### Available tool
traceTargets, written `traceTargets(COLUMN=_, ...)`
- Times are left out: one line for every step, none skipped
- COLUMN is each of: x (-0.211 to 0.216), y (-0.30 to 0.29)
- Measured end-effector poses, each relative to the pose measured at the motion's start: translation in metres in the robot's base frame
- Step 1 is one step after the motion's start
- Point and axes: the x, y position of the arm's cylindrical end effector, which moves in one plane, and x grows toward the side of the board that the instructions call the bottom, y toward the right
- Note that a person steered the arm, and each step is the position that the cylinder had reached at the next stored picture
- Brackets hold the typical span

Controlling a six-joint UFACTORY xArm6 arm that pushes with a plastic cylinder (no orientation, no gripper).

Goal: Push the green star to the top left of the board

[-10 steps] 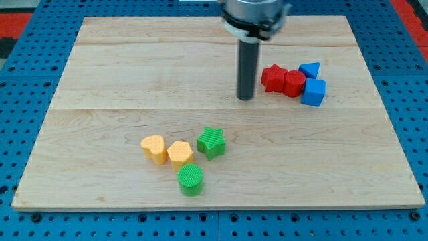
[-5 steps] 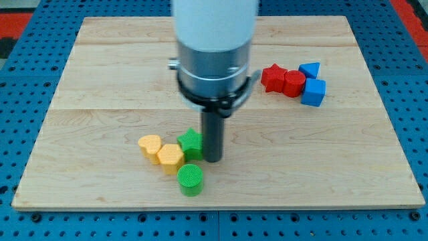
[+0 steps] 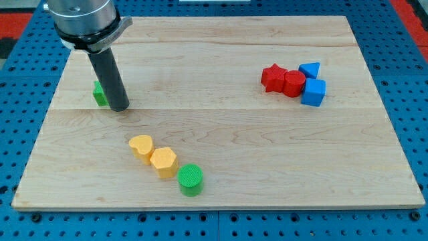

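Pushed up-left, green star (image 3: 99, 93) now touches my tip (image 3: 120, 107).

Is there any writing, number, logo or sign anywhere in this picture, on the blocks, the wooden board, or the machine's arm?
None: no text, number, brand or sign is readable.
The wooden board shows only grain.
The green star, mostly hidden behind my tip, the green cylinder and the other blocks show only ridged, plain faces.
The arm's metal collar bears no legible marking.

Green star (image 3: 99, 93) half behind rod (image 3: 110, 73)
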Motion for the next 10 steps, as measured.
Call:
traceTargets(x=-0.02, y=-0.035)
traceTargets(x=-0.064, y=-0.054)
traceTargets(x=-0.087, y=-0.061)
traceTargets(x=-0.099, y=-0.061)
traceTargets(x=-0.078, y=-0.069)
traceTargets(x=-0.066, y=-0.095)
traceTargets(x=-0.093, y=-0.103)
traceTargets(x=-0.126, y=-0.051)
traceTargets(x=-0.159, y=-0.028)
traceTargets(x=-0.118, y=-0.037)
